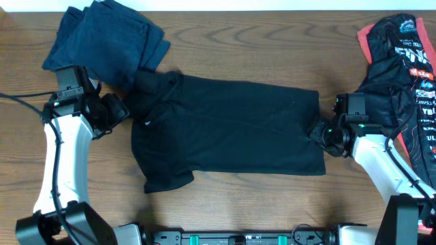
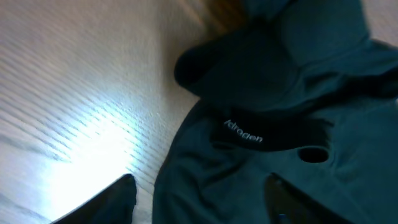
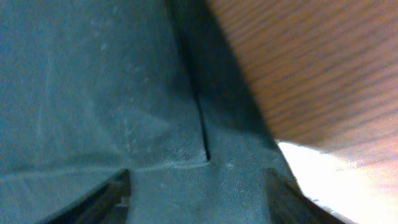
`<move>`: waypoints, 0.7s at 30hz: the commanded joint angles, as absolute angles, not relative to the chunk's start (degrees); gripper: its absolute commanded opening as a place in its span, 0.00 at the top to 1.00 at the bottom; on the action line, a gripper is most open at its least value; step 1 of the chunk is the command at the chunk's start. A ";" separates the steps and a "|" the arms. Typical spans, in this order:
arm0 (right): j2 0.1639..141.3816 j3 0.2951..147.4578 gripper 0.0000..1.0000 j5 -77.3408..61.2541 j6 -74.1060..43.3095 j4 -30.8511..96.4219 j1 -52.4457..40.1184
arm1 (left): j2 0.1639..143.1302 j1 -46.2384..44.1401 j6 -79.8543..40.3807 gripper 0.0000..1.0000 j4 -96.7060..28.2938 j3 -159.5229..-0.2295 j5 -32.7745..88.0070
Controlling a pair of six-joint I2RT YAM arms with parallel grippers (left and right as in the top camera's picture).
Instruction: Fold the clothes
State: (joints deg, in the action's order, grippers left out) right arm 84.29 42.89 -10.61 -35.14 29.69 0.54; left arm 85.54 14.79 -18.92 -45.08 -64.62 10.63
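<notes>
A black short-sleeved collared shirt (image 1: 231, 122) lies spread flat across the middle of the table, collar to the left and hem to the right. My left gripper (image 1: 124, 110) is at the collar end. In the left wrist view it (image 2: 199, 202) stands open: one finger is over bare wood and the other over the fabric, below the collar label (image 2: 244, 134). My right gripper (image 1: 315, 129) is at the hem's right edge. Its jaws (image 3: 199, 196) stand apart over the cloth just below the hem slit (image 3: 203, 134), not pinched on it.
A dark blue folded garment (image 1: 109, 41) lies at the back left, touching the shirt's collar. A black garment with pink-red trim and white lettering (image 1: 405, 64) is heaped at the right edge behind the right arm. Bare wood (image 1: 259, 47) shows behind the shirt.
</notes>
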 commanded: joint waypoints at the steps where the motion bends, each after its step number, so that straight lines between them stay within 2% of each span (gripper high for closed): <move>1: 86.15 42.63 0.25 -13.76 -35.18 29.06 0.60 | 87.44 14.66 -18.04 0.26 -45.63 -63.96 12.01; 6: 90.19 42.63 0.27 -18.96 -35.55 25.12 0.36 | 89.60 14.66 -17.78 0.21 -46.30 -63.96 11.99; 11: 91.64 42.65 0.30 -21.21 -35.77 23.07 0.36 | 90.72 14.66 -17.61 0.20 -46.46 -63.96 11.97; 21: 91.72 42.65 0.29 -19.42 -35.75 22.24 0.36 | 90.72 14.66 -17.61 0.20 -46.46 -63.96 11.97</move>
State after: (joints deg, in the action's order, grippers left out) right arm 91.13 42.87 -19.90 -35.42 22.57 0.51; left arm 90.28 14.79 -18.15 -46.15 -64.58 11.68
